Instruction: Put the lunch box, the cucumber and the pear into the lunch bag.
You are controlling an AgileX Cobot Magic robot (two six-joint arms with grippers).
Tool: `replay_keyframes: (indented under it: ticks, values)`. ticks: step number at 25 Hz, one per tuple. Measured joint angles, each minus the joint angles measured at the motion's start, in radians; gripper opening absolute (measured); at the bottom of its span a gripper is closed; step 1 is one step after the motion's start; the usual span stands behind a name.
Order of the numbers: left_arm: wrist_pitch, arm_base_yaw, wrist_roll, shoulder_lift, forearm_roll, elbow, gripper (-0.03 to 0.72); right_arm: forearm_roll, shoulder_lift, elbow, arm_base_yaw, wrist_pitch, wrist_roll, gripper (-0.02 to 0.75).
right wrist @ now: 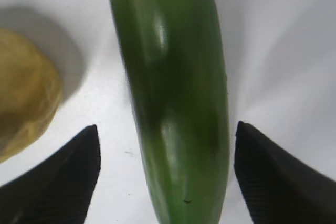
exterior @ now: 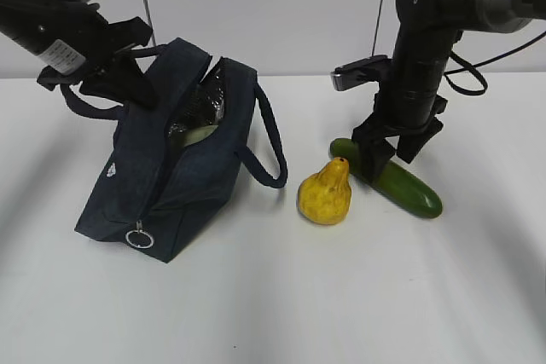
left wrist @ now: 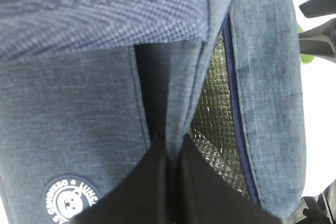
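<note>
lunch bag [exterior: 162, 176] left of pear [exterior: 326, 194], cucumber [exterior: 401, 183].

Open table in front, crowded band across the middle.

The lunch bag [exterior: 162, 172] lies left of centre with its mouth held apart by the left gripper [left wrist: 170, 182], pinched on one edge; a pale lid shows inside. A handle loop arches beside the opening. The pear [exterior: 326, 193] stands just beside the cucumber [exterior: 401, 185]. The right gripper [right wrist: 168, 182] straddles the cucumber, fingers wide, table bare on one side.
</note>
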Motion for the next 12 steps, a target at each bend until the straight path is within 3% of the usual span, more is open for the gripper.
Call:
replay_keyframes:
  ticks: [8,12]
  values:
    - [0.0,0.0,-0.001,0.0,-0.006,0.0,0.001,-0.004,0.047,0.0,0.0,-0.002,-0.046,0.582]
    - [0.0,0.0,-0.001,0.0,-0.006,0.0,0.001,-0.004,0.048,0.0,0.0,-0.002,-0.046,0.499]
